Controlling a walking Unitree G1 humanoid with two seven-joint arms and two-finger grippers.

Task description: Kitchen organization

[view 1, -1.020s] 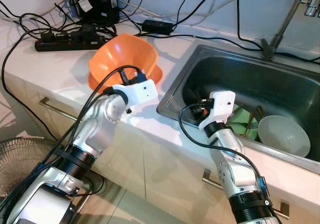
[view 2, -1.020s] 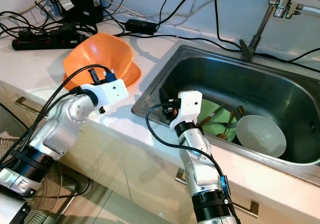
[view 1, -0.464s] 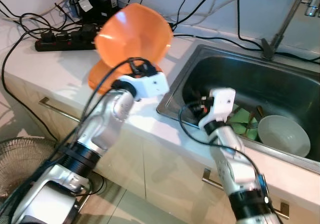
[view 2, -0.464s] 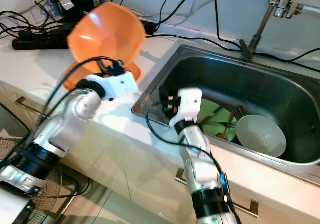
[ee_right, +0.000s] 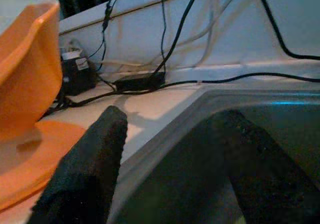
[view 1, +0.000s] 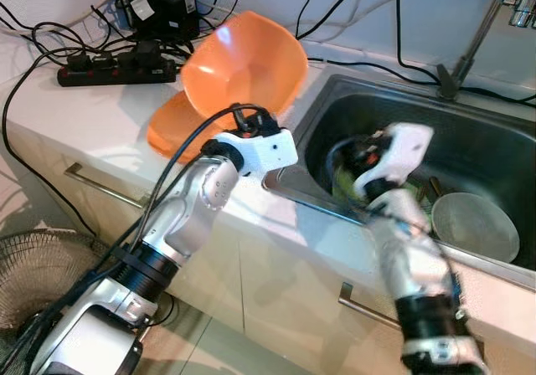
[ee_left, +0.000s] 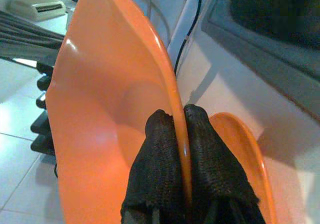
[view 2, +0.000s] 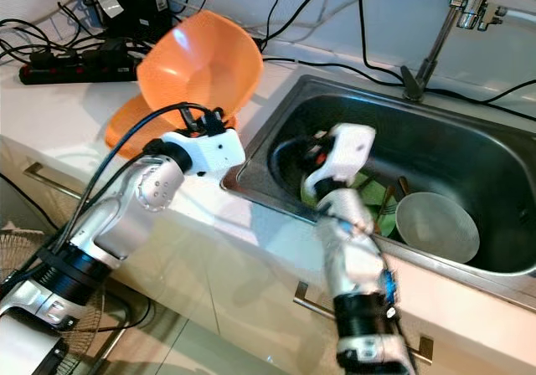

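**Orange bowl in transit toward sink: keep the rim pinch square**

Left gripper [ee_left: 182, 134] is clamped on the rim of the orange bowl [view 1: 243, 61], one finger inside the wall, one outside. The bowl hangs tilted above the gripper, lifted clear of the orange plate [view 1: 172, 128], which lies on the counter [view 1: 75, 111] just behind and below the gripper. The sink [view 1: 469, 132] is right beside the gripper on its far side; a white bowl [view 1: 473, 224] and a green plate [view 2: 356, 182] with utensils sit in it.

Right gripper [ee_right: 170, 169] has its fingers spread apart, holding nothing, hovering over the near corner of the sink.

My read on doing it well: the thin-rim pinch gives little torque margin, so move slowly, keep the bowl's weight hanging in line with the fingers, clear the sink edge before lowering, and aim for open basin short of the white bowl. The right arm should stay out of the path.

Versus 1 s ago: the bowl sat on the orange plate, now it is airborne and closer to the sink. The right arm has risen from just above the sink's near edge and is motion-blurred.
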